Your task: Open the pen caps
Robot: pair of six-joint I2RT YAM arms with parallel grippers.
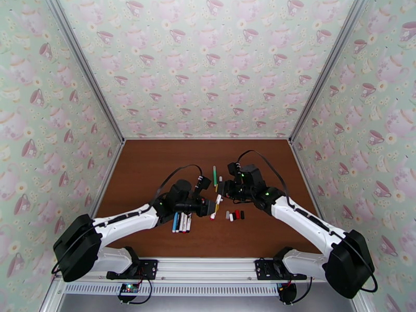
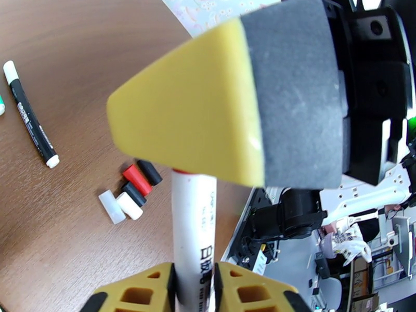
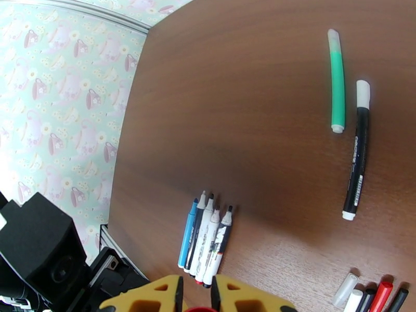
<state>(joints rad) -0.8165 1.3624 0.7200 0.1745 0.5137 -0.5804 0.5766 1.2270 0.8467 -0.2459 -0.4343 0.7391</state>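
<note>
My left gripper (image 1: 210,207) (image 2: 195,279) is shut on the barrel of a white pen (image 2: 193,224) (image 1: 216,209), held above the table. My right gripper (image 1: 221,195) (image 3: 197,293) is closed over that pen's red cap (image 3: 200,309); its yellow foam finger (image 2: 208,110) covers the cap end in the left wrist view. Several loose pen caps (image 1: 236,215) (image 2: 130,196) (image 3: 372,296), in black, red and white, lie in a cluster on the table. Several uncapped pens (image 1: 181,222) (image 3: 205,237) lie side by side. A green pen (image 1: 214,172) (image 3: 337,81) and a black pen (image 1: 220,184) (image 3: 356,152) (image 2: 31,120) lie capped farther back.
The brown table (image 1: 156,167) is walled by teacup-patterned panels (image 1: 208,63) at the back and both sides. Open tabletop lies behind and to the left and right of the arms.
</note>
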